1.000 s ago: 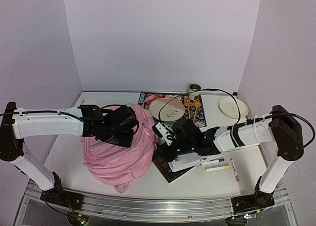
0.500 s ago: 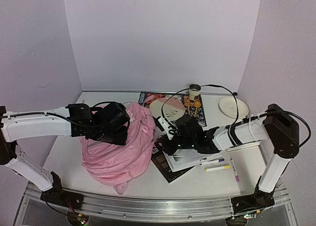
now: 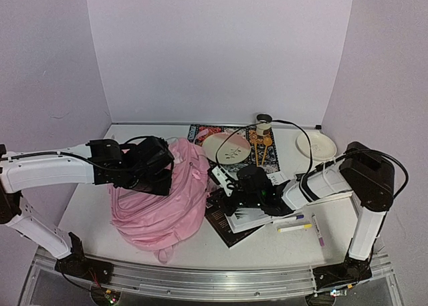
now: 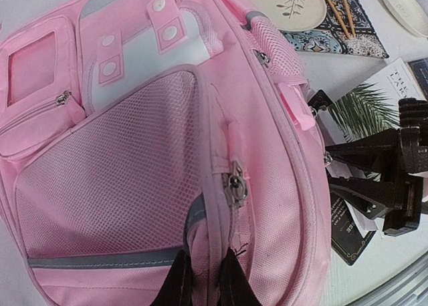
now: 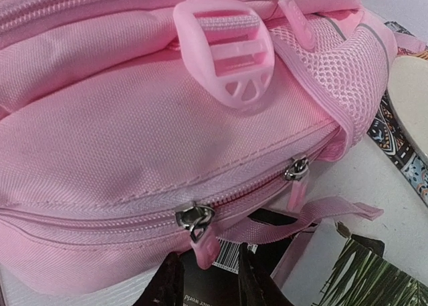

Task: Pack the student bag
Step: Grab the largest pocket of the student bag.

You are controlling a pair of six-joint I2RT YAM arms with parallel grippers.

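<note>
Your left claw [image 4: 205,287] is clamped on a fabric seam of the student bag [image 3: 157,209], which lies on the worktop's [image 3: 90,219] left half. Your right claw [image 5: 208,282] stands apart, empty, just below a zipper pull [image 5: 195,218].

Right gripper [image 3: 226,190] — nearer student bag [image 3: 160,202], wider

Only a partial title, "THE LA…", is readable on the palm-leaf book [image 4: 394,79] cover.

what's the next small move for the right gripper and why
Probably ease the right gripper forward and close on the zipper pull: it hangs just ahead of its open jaws, the zip on the bag looks closed, and the left gripper pinches the fabric steady.
</note>
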